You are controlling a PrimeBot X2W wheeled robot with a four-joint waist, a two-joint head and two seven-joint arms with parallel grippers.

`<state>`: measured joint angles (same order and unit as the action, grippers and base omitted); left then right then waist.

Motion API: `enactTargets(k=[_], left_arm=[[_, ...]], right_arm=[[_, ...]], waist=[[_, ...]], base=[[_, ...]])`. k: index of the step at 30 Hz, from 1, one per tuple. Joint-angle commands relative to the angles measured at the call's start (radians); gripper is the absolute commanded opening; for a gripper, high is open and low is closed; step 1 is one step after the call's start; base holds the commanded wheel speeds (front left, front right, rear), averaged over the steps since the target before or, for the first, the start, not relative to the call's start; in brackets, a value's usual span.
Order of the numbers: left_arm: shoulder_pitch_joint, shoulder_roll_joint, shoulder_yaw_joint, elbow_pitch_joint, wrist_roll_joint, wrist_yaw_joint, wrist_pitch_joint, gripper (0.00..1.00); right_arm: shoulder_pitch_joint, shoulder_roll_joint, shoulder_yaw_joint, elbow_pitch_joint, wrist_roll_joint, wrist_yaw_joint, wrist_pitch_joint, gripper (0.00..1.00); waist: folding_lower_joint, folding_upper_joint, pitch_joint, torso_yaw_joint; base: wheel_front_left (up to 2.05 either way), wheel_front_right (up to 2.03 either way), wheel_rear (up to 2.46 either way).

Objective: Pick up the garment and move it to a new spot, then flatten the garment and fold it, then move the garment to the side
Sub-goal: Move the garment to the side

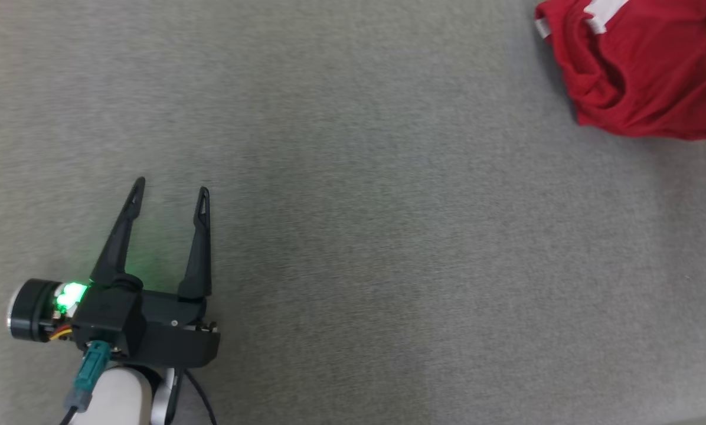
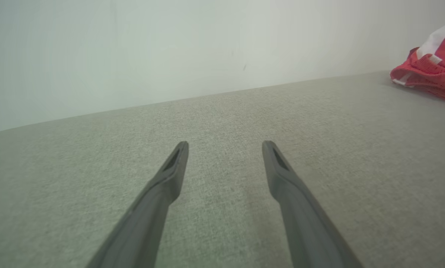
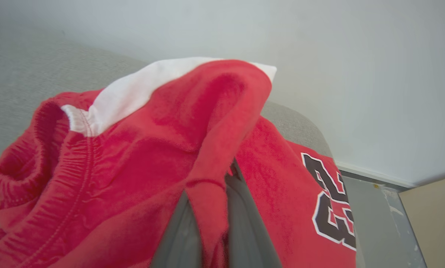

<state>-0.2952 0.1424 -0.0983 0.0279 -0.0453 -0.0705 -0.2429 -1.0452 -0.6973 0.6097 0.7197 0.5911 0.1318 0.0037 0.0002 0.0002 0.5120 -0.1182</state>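
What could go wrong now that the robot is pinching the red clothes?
1. The right gripper pinches just one thin fold of the red garment, so the cloth might slip free when lifted.
2. The garment lies bunched near the edge of the grey surface and could slide off.
3. The left gripper hangs open far away, too far to help quickly.

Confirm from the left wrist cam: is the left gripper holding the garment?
No, the left gripper stands open over the bare grey surface, and the red garment sits well apart from it at the view's far right.
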Motion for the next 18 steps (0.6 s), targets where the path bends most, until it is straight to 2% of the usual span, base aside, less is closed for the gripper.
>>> enactTargets(k=[1, 9, 18], left_arm=[[-0.015, 0.014, 0.001, -0.020, 0.010, 0.002, 0.011, 1.00], [0.002, 0.053, 0.000, -0.150, 0.032, 0.008, 0.079, 1.00], [0.025, 0.068, -0.011, -0.240, 0.039, 0.014, 0.131, 1.00]], right_arm=[[-0.022, -0.015, 0.005, 0.002, 0.016, -0.003, -0.011, 0.00], [-0.114, -0.076, 0.061, 0.059, 0.035, -0.003, -0.037, 0.00], [-0.240, -0.102, 0.104, 0.179, 0.026, -0.003, -0.065, 0.00]], waist=[[-0.0002, -0.0002, 0.092, -0.102], [-0.0002, -0.0002, 0.131, -0.155], [-0.0002, -0.0002, 0.167, -0.162]], base=[[0.00, 0.00, 0.00], [0.00, 0.00, 0.00], [0.00, 0.00, 0.00]])
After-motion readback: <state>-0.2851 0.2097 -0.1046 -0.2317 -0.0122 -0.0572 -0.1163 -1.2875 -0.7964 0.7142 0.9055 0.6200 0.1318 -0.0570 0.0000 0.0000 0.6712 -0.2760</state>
